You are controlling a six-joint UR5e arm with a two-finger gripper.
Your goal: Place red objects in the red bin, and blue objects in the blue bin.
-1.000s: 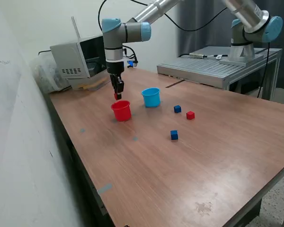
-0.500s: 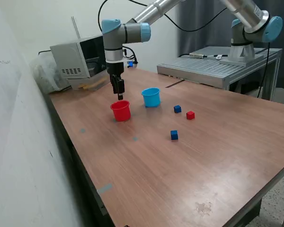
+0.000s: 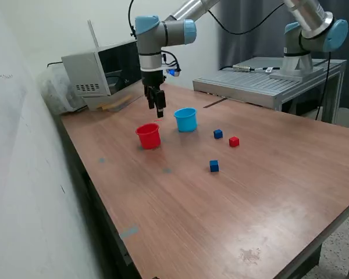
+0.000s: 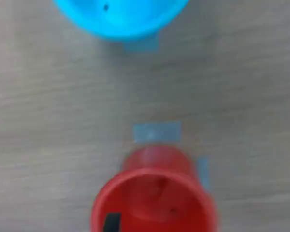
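The red cup (image 3: 149, 136) is set on the table (image 3: 232, 197) just to the exterior view's left of the light blue cup (image 3: 186, 119). Three cubes (image 3: 214, 166) are close together to their right.

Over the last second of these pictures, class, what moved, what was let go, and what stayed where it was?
The gripper moved from above the red cup toward the exterior view's right, now hanging between it and the light blue cup. The red cube it carried is gone from its fingers. Both cups, two blue cubes and the red cube on the table stayed.
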